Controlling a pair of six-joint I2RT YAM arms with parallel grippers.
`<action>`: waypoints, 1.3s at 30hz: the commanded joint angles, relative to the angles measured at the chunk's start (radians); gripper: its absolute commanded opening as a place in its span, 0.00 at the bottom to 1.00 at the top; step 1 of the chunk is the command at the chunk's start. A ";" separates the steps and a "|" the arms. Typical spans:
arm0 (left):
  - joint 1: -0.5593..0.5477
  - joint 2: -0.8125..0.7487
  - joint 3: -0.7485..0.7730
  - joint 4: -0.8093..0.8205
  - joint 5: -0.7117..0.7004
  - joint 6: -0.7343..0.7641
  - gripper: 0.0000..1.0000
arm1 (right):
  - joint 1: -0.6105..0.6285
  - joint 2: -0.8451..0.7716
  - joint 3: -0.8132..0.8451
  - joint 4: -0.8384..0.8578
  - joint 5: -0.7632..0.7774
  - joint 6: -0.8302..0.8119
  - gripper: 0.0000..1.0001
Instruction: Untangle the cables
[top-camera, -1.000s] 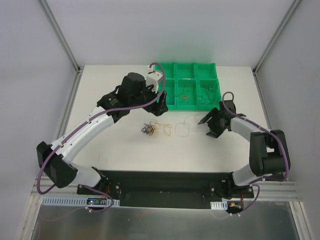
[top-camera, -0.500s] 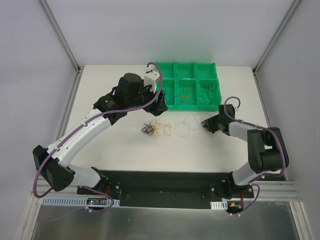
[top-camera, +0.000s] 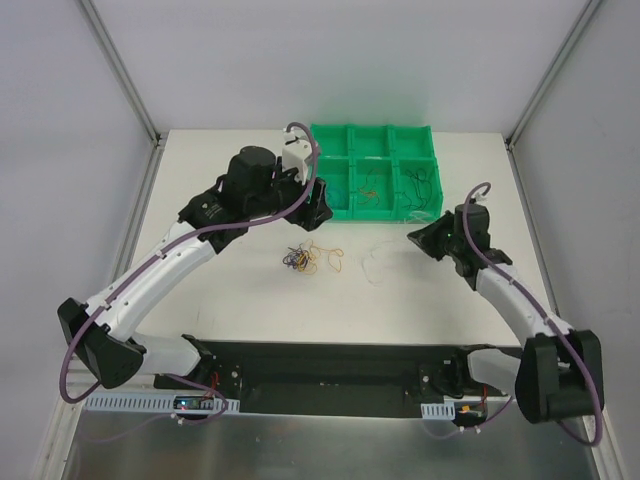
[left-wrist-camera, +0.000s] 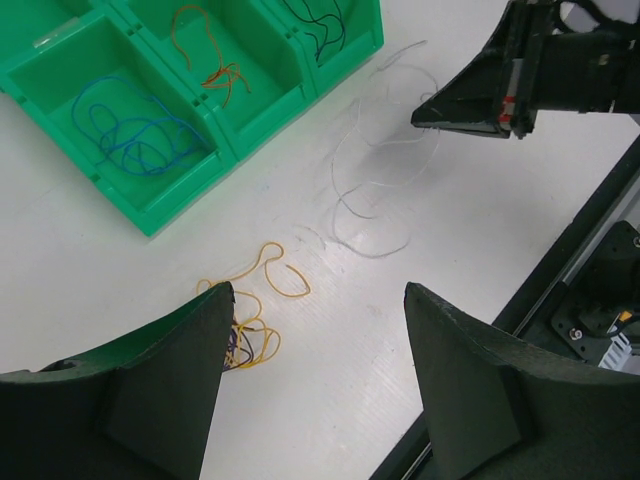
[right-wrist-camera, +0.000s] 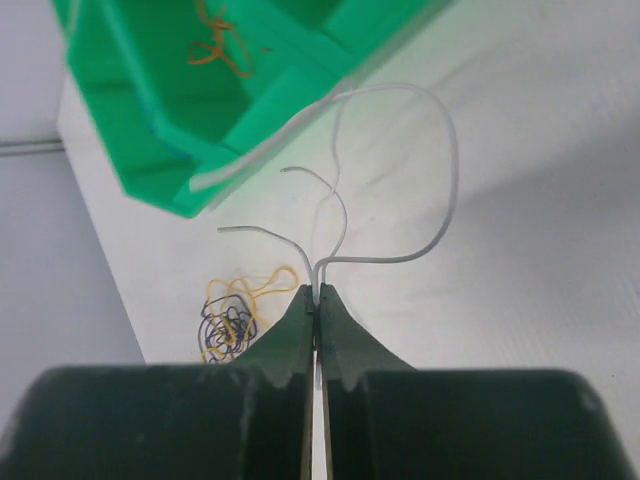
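Note:
A small knot of yellow and purple cables (top-camera: 298, 259) (left-wrist-camera: 248, 338) (right-wrist-camera: 226, 316) lies on the white table, and a loose yellow strand (top-camera: 328, 257) (left-wrist-camera: 275, 270) trails from it to the right. A thin white cable (top-camera: 377, 262) (left-wrist-camera: 372, 190) (right-wrist-camera: 447, 190) curls right of that. My right gripper (top-camera: 415, 238) (right-wrist-camera: 317, 292) is shut on a doubled stretch of the white cable, whose loops stand out beyond the tips. My left gripper (top-camera: 318, 206) (left-wrist-camera: 318, 292) hangs open above the table near the knot, with nothing between its fingers.
A green six-bin tray (top-camera: 346, 214) (left-wrist-camera: 172, 208) (right-wrist-camera: 165, 165) stands at the back. Its near bins hold a blue cable (left-wrist-camera: 128, 130), an orange cable (top-camera: 368, 188) (left-wrist-camera: 214, 74) (right-wrist-camera: 218, 50) and a dark cable (top-camera: 420, 184) (left-wrist-camera: 318, 24). The black base rail (top-camera: 320, 362) runs along the near edge.
My right gripper has shut on the white cable and drawn it up, its arm stretching out. The left arm has risen slightly, still open.

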 joint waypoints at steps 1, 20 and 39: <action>-0.006 -0.041 -0.015 0.049 0.002 -0.026 0.68 | 0.010 -0.134 0.142 -0.149 -0.015 -0.210 0.00; -0.006 -0.014 -0.046 0.069 -0.089 0.028 0.77 | -0.082 0.580 1.391 -0.358 0.188 -0.592 0.00; -0.006 0.039 -0.050 0.069 -0.131 0.063 0.81 | -0.062 1.119 1.602 -0.216 0.242 -0.730 0.00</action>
